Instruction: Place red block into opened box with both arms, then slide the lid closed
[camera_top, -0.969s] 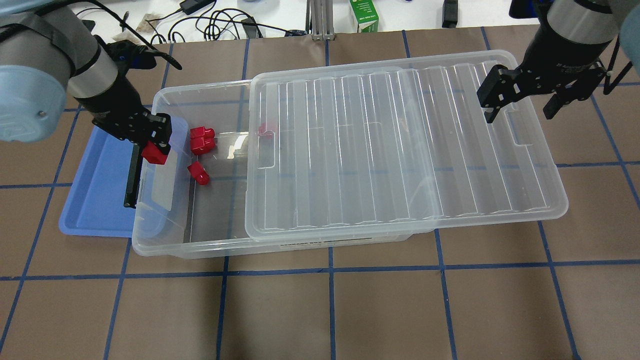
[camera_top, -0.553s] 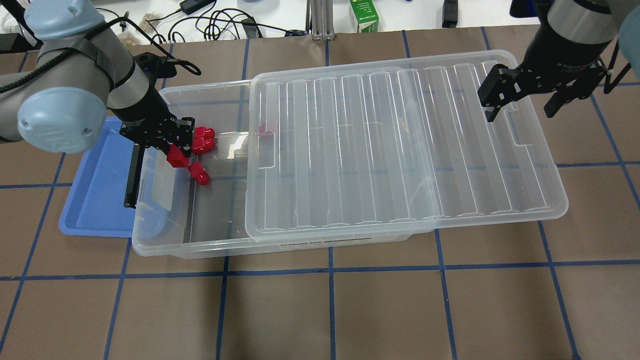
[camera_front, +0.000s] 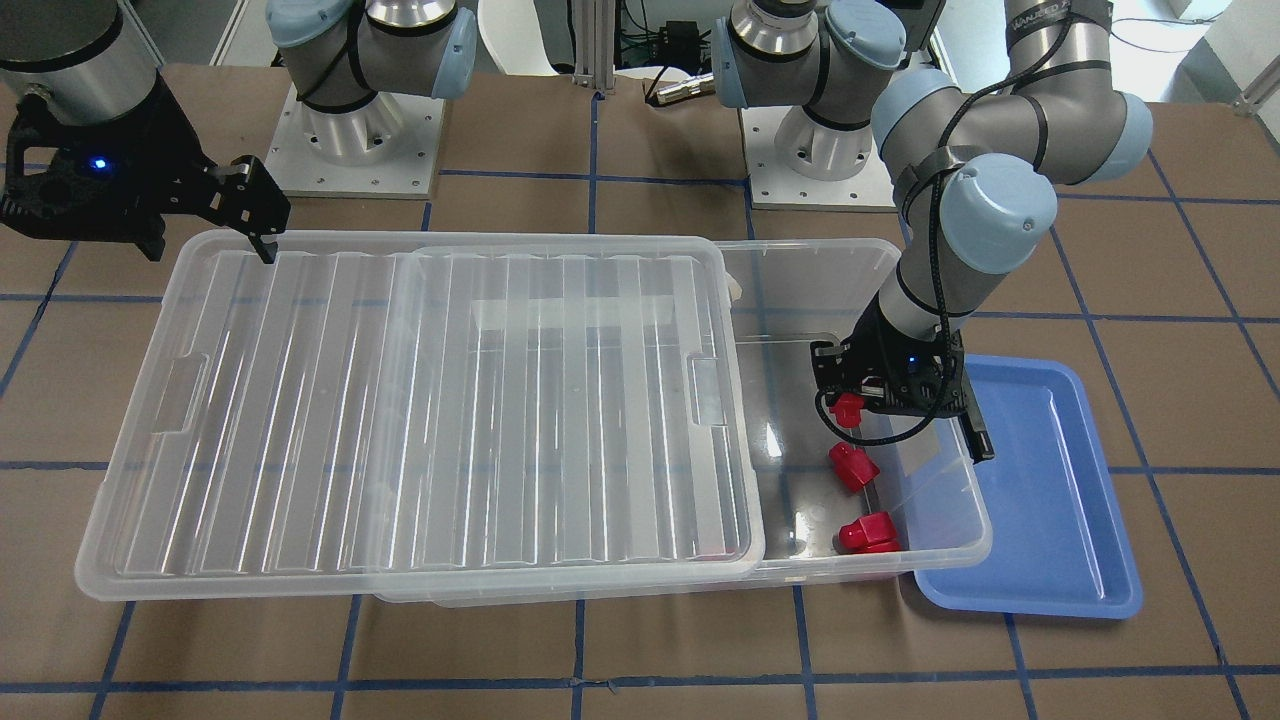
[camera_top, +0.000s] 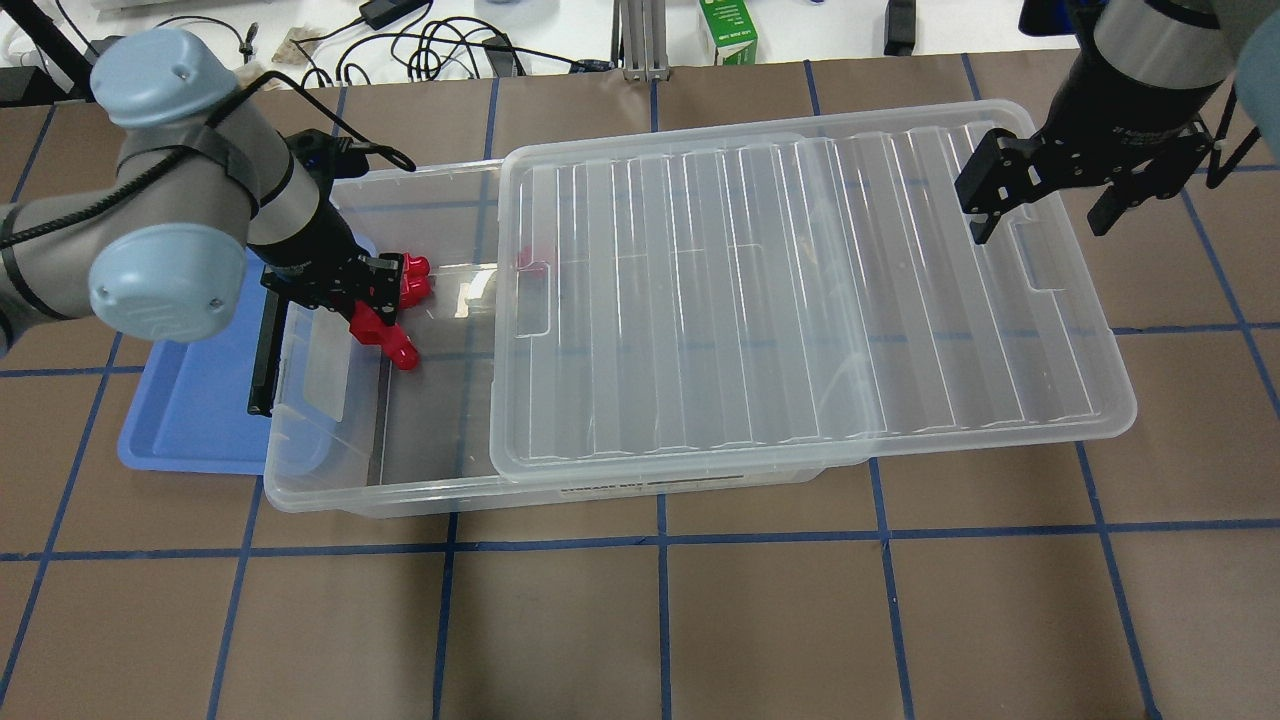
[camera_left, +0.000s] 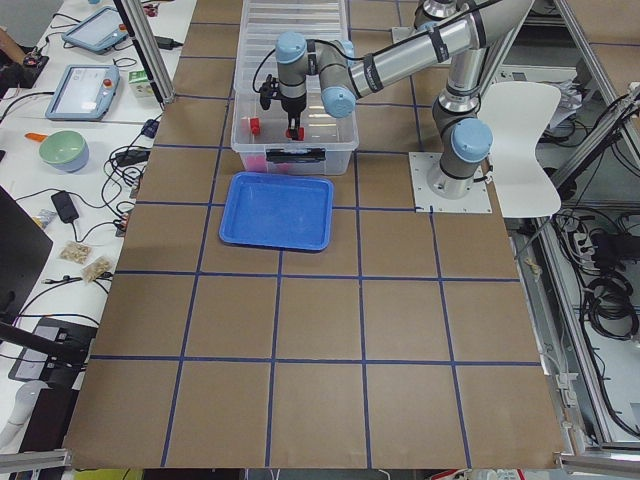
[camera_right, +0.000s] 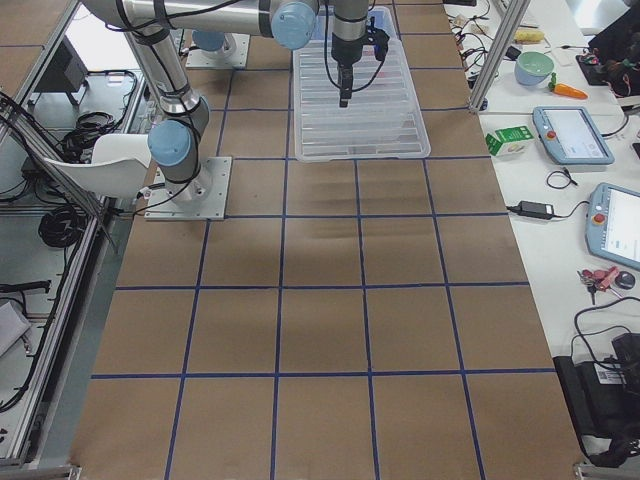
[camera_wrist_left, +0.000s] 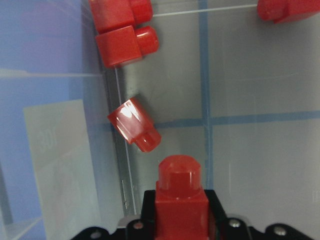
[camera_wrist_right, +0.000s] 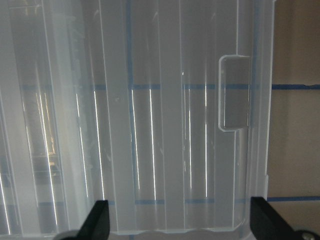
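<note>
Overhead camera: behind me, above my shoulders, facing forward and down on the table (camera_top: 640, 620); my left arm (camera_top: 200, 170) enters at its left. Front camera: across the table, facing me, steeply down, so my sides are mirrored. Both take in the whole box (camera_top: 420, 440) and lid (camera_top: 800, 290) at middle range. End cameras: high and far, one at my left, one at my right, looking along the table. Wrist cameras: close, looking down; left into the box's open end, right onto the lid's notch (camera_wrist_right: 234, 92), which the overhead view shares.
</note>
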